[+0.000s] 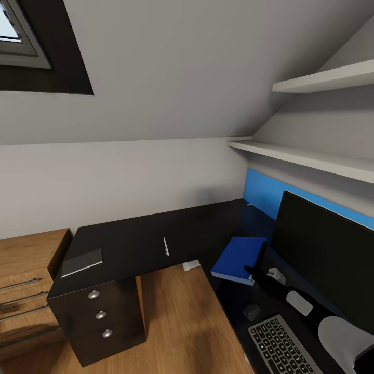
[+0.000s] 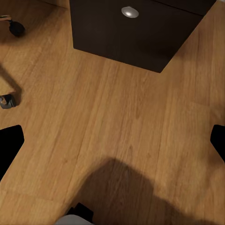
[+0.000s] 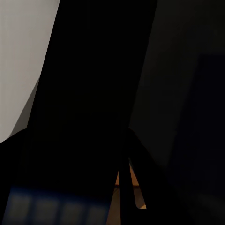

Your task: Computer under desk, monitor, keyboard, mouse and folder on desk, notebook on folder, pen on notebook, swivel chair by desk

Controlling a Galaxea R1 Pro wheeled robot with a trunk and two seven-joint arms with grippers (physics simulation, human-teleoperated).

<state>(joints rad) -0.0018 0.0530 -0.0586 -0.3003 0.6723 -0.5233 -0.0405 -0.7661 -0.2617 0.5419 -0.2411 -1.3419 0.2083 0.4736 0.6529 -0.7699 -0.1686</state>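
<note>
One black L-shaped desk (image 1: 156, 236), wooden floor (image 1: 182, 322)

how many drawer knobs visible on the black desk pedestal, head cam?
3, stacked in a vertical line on the black drawer unit under the desk's left end: top knob, middle knob, bottom knob. None appears hidden.

The long stretch of the glossy black L-shaped desk (image 1: 135, 239) lies mostly open — only a thin grey notebook (image 1: 82, 262) near its drawer end and a slim white pen (image 1: 165, 245) interrupt it. The corner is crowded: a blue folder (image 1: 240, 258), a wide black monitor (image 1: 324, 257), a grey keyboard (image 1: 280, 347) and a dark mouse (image 1: 252, 311) sit close together — the white wall shelves (image 1: 306, 156) overhang them
</note>
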